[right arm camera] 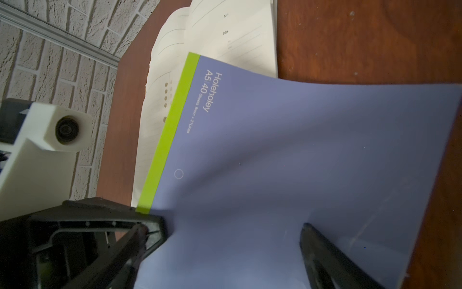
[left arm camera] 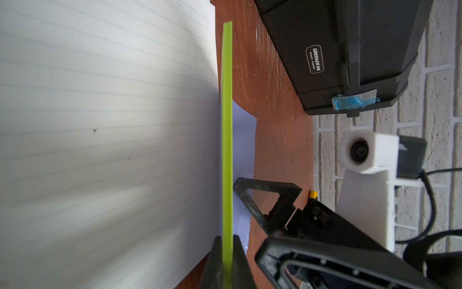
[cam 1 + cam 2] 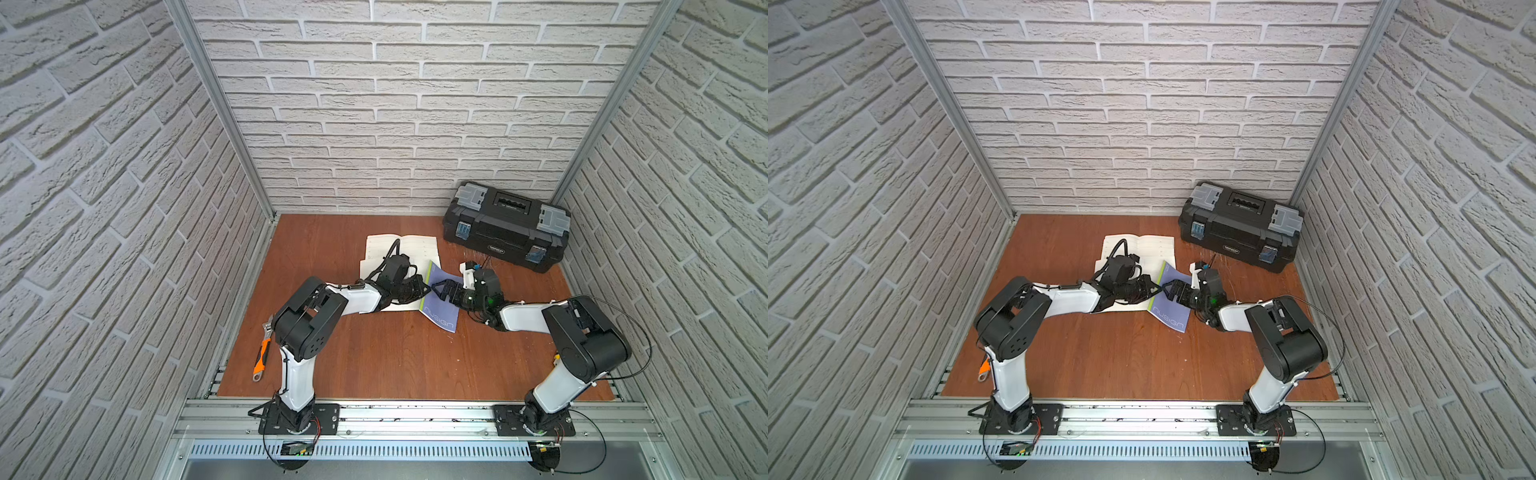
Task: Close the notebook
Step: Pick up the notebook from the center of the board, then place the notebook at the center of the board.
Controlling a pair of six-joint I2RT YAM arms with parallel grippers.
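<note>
**Arm pose.** Two white-and-black arms rise from the rail (image 3: 415, 413) at the lower edge of the frame. They bend inward with forearms low over the reddish-brown wooden tabletop (image 3: 395, 365), so the tools meet nose to nose at the centre of both top views.

**Tools.**
- The left tool (image 3: 424, 286) is clamped on the raised cover of the notebook (image 3: 399, 251). In the left wrist view its fingers (image 2: 239, 265) pinch the cover's lime-green edge strip (image 2: 227, 125).
- The right tool (image 3: 437, 288) has its fingers (image 1: 322, 257) spread well apart against the outer face of the lavender-blue cover (image 1: 287, 155), clamping nothing.

**Notebook.** It lies open at the centre of the tabletop, its white lined pages mostly just above the tools in the frame. The pages lie flat. The cover stands lifted and curved at their right.

**Writing.**
- In the right wrist view the cover reads "Holeholey A5 40", with a smaller line "Sheets 8mm x 21 Lines".
- In a top view the cover carries the word "nusign" (image 3: 441, 318) near its lower edge.
- The page headers show "No" (image 1: 225, 32).
- An oval label (image 2: 315, 59) on the toolbox reads "GREENER"; its small print is illegible.

**Surroundings.**
- A black plastic toolbox with grey latches (image 3: 505, 226) sits at the upper right of the tabletop, apart from the notebook.
- An adjustable wrench with an orange-and-black handle (image 3: 262, 353) lies at the tabletop's left edge, partly hidden by the left arm's elbow.
- White brick-pattern walls (image 3: 395, 104) enclose three sides.
</note>
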